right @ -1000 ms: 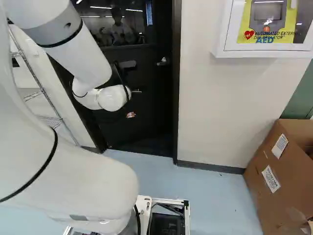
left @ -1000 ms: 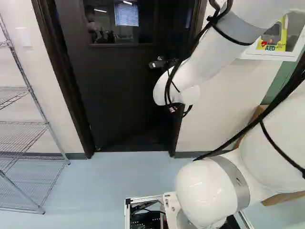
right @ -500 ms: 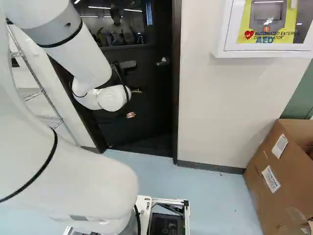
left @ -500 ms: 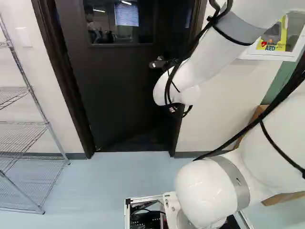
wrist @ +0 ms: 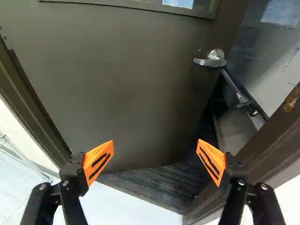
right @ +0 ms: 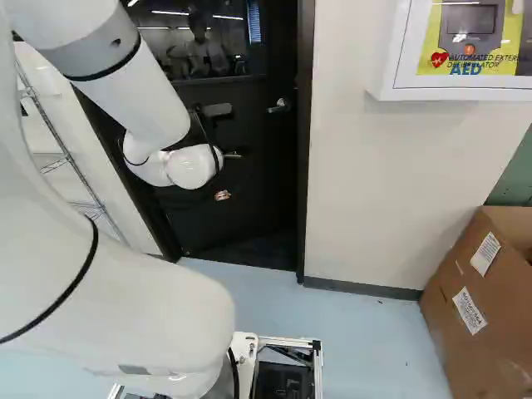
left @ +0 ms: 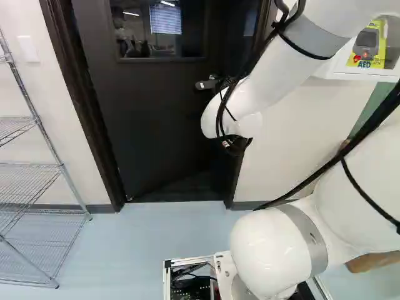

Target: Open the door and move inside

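Pincer [wrist: 155, 142] wide, holding nothing. Door [wrist: 117, 84] ahead of it, ajar, swung inward off frame [wrist: 262, 150]. Handle [wrist: 211, 61] untouched. Unlatching looks done; left: push door wider, drive inside.

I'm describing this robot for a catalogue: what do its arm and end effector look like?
The arm is glossy white with rounded joints and grey bands; black cables run along it, with thin black straps around it. The end effector is black, with two fingers whose orange, pointed pads carry dark slanting stripes.
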